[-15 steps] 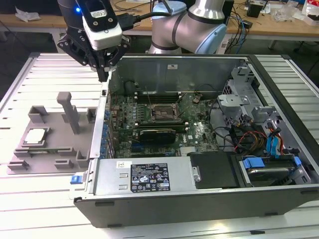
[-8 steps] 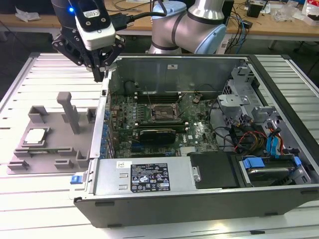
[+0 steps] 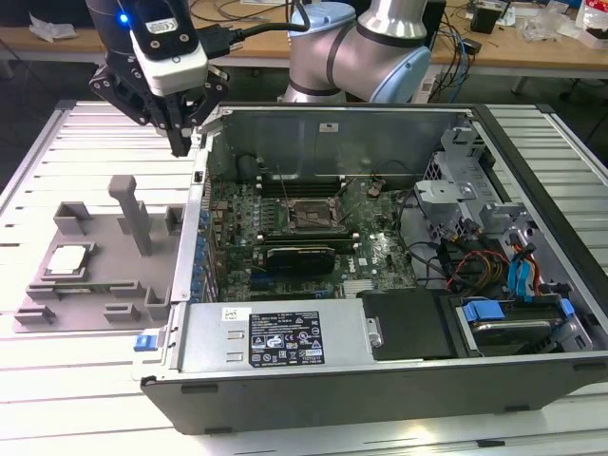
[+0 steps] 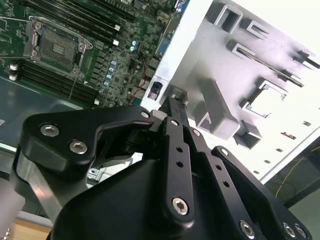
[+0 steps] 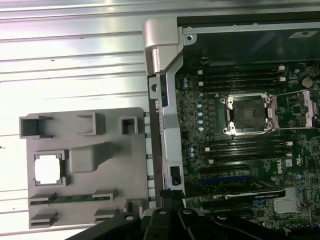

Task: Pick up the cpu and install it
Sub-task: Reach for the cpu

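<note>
Gripper [image 3: 180, 144] closed over case wall [image 3: 197, 204], cpu [image 3: 66, 258] in fixture [image 3: 114, 285]

Exterior view: bright, even overhead light; soft shadows beside the grey fixture [image 3: 104, 285] on the table [image 3: 66, 389]. Case [image 3: 313, 133] interior dimmer. Blue lamp [image 3: 123, 17] glows on the arm. Both wrist views: table glares white. First wrist view: cpu [image 5: 49, 168] top washed out by glare.

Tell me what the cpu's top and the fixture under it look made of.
The cpu: its top looks like metal, silvery and fairly smooth, since it glares bright in the first wrist view; the pale edge's material is unclear. The fixture: probably plastic, an even matte grey with blocky moulded shapes and no shine.
</note>
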Tool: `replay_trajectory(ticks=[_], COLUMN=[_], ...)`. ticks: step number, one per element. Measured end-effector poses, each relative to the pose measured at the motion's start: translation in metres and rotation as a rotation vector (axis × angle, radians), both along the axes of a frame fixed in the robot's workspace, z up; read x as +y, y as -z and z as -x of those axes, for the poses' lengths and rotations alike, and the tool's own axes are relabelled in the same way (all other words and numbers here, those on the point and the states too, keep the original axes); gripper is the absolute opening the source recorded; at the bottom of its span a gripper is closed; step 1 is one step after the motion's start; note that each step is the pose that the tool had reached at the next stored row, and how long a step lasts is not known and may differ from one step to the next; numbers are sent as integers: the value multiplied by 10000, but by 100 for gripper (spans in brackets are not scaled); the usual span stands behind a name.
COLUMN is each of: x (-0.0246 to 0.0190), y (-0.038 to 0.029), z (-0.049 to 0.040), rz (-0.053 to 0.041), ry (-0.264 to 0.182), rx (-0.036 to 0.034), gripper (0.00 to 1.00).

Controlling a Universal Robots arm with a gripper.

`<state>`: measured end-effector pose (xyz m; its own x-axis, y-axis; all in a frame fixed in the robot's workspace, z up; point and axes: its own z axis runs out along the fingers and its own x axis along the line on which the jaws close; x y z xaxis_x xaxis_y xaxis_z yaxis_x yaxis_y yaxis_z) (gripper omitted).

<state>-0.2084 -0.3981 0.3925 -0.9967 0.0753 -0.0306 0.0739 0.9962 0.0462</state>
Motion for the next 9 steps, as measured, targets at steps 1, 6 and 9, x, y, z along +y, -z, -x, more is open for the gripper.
replay_trajectory(ticks=[1,6,9], x=[1,2,4], y=[0,0,0], z=[17,48,60], rz=[0,1,0], ry=[0,-1,0], rx=[0,0,0], gripper=[11,11,11])
